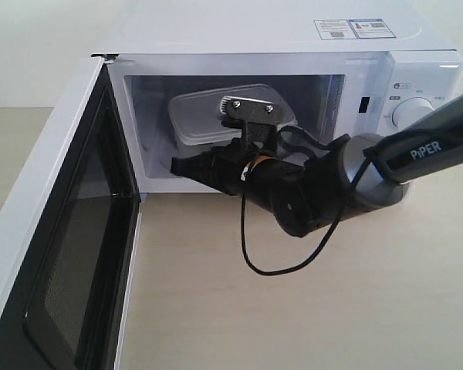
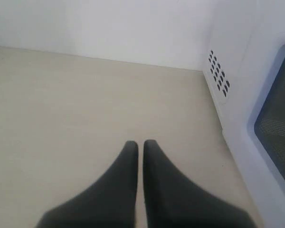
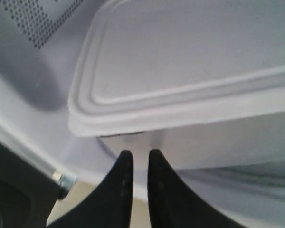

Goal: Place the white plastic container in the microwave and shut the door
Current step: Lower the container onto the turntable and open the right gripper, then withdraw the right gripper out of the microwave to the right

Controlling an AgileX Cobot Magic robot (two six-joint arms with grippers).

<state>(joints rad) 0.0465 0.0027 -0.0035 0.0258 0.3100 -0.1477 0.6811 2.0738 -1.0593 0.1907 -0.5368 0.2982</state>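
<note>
The white microwave [image 1: 255, 31] stands with its door [image 1: 62, 254] swung wide to the left. Inside the cavity sits the white plastic container [image 1: 208, 116], lid on. My right gripper [image 1: 177, 166] reaches in at the cavity's front edge. In the right wrist view its fingers [image 3: 137, 153] stand almost together with nothing between them, tips at the container's [image 3: 194, 61] front wall just under the lid rim. My left gripper [image 2: 140, 144] is shut and empty over the bare table, beside the microwave's vented side [image 2: 218, 76] and the door's window [image 2: 278, 123]. It does not show in the exterior view.
The right arm [image 1: 417, 154] crosses in front of the dials [image 1: 413, 112], with a black cable loop [image 1: 251, 262] hanging over the beige table [image 1: 332, 308]. The open door's black inner frame [image 1: 123, 231] stands to the left of the cavity.
</note>
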